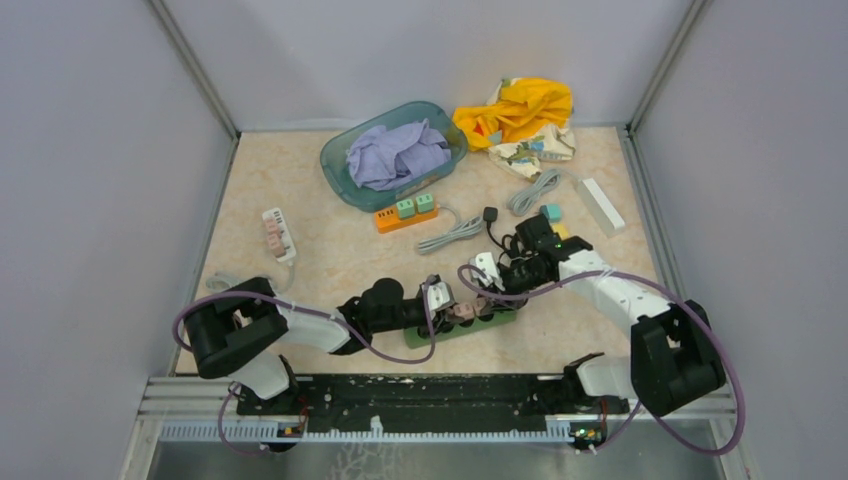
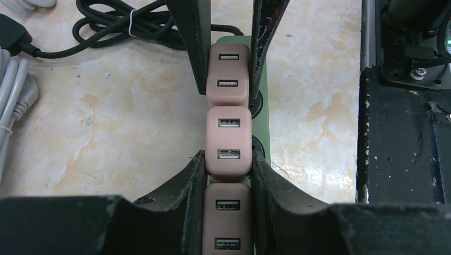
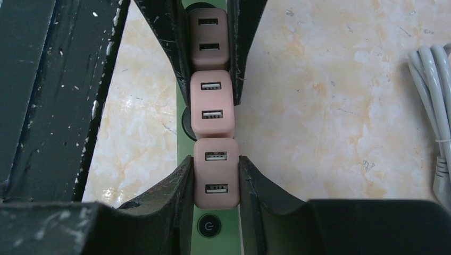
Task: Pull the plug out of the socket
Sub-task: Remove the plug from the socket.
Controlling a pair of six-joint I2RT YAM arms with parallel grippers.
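Left gripper [image 2: 227, 161] was clamped on the pink square middle plug [image 2: 227, 218], right gripper [image 3: 215, 162] on the pink switch-side plug [image 3: 215, 180], both plugs seated in the long green power strip [image 3: 184, 146].

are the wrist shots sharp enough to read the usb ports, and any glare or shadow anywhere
Left wrist view: even light, the pink square USB charger plugs are sharp, ports readable. Right wrist view: equally sharp, but the farthest plug sits in shadow and looks browner. Top external view: soft light, no glare, plugs too small to read.
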